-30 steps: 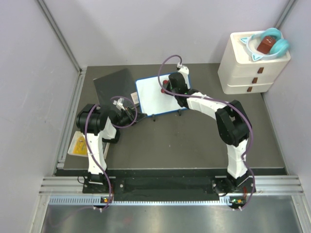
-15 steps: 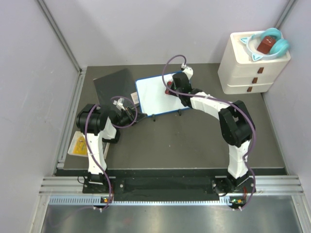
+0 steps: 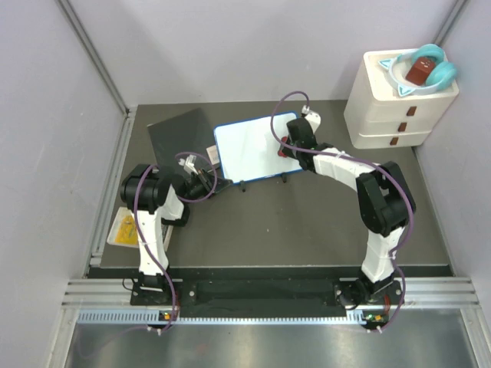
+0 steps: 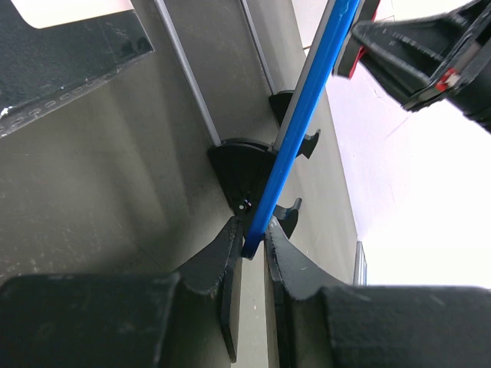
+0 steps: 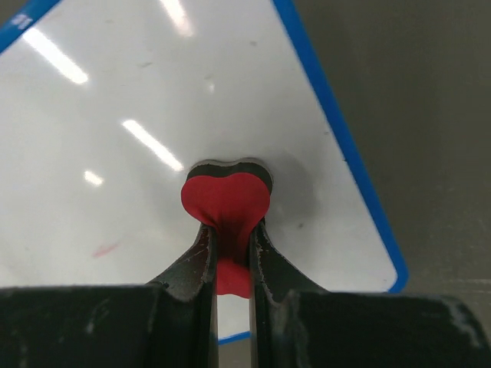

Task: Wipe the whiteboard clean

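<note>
Whiteboard [image 3: 245,153] stands tilted mid-bench [image 3: 307,222], long axis left-right, left gripper [image 4: 249,249] clamped on its rim; right gripper [image 3: 284,146], clenched on red heart-shaped eraser [image 5: 225,201], at right end, faint red smudge [image 5: 105,249] nearby.

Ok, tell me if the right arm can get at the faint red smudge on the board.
Probably yes: the smudge lies on bare board just beside the red eraser in the right pincer, with nothing between.

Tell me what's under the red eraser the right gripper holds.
The whiteboard, close to its blue rim. The patch beneath the eraser is covered, so any ink there is hidden.
</note>
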`<action>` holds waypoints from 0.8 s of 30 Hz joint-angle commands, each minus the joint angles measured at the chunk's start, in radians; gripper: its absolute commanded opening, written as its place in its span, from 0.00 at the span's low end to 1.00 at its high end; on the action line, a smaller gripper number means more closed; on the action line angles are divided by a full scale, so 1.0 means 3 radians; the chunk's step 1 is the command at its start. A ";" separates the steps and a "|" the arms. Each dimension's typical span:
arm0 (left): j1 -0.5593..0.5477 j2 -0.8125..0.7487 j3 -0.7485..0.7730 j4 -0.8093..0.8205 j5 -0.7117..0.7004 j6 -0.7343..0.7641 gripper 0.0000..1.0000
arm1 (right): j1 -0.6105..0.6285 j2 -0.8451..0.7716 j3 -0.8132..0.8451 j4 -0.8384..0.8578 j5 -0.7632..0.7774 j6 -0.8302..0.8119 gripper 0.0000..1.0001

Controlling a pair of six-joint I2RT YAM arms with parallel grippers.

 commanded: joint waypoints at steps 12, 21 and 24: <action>-0.0024 0.0138 0.0081 0.0717 0.0027 0.0056 0.01 | -0.0212 -0.0234 -0.0492 -0.0211 0.0047 -0.0184 0.00; -0.0024 0.0107 0.0091 0.0717 0.0078 0.0031 0.10 | -0.0212 -0.0341 -0.0553 -0.0145 0.0011 -0.0241 0.00; -0.0024 0.0107 0.0102 0.0717 0.0093 -0.0010 0.17 | -0.0217 -0.0336 -0.0564 -0.0150 0.0006 -0.0266 0.00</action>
